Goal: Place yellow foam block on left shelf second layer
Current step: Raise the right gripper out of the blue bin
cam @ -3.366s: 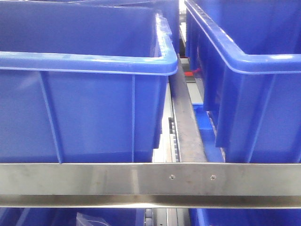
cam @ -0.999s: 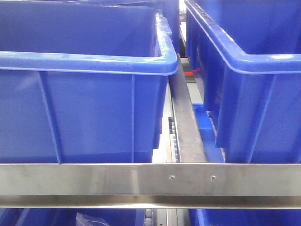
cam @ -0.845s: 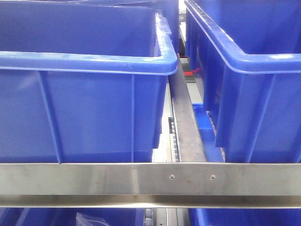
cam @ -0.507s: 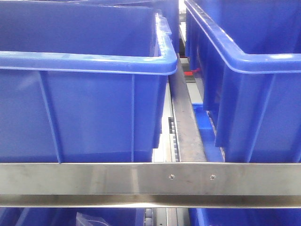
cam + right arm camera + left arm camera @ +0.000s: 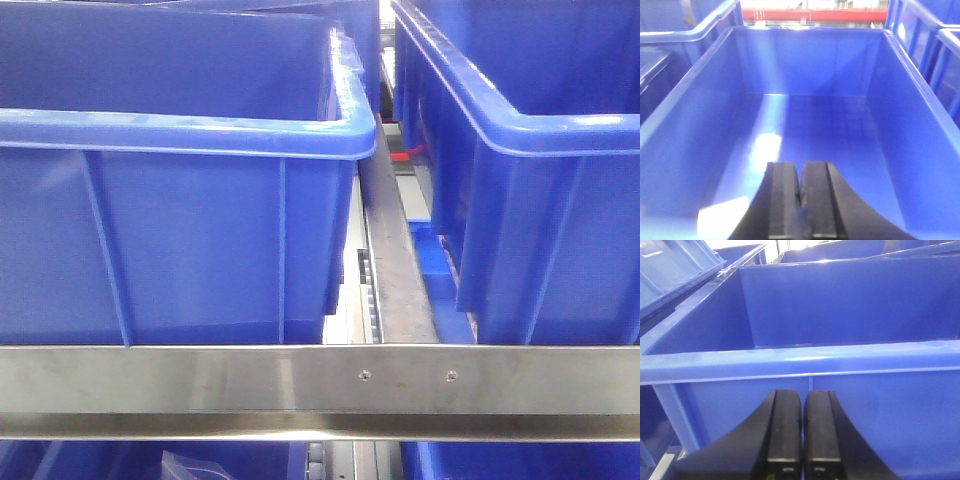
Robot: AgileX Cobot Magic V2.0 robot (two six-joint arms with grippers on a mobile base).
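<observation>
A pale yellow foam block shows in only one of the three views; it is inside a blue bin, at the lower left of the right wrist view, just left of the fingers.

Smooth, glossy blue plastic forms the left bin and right bin, their rounded rims catching the light. A brushed metal rail (two small screw heads showing) crosses the front. Both pairs of gripper fingers look like matt black plastic.
</observation>
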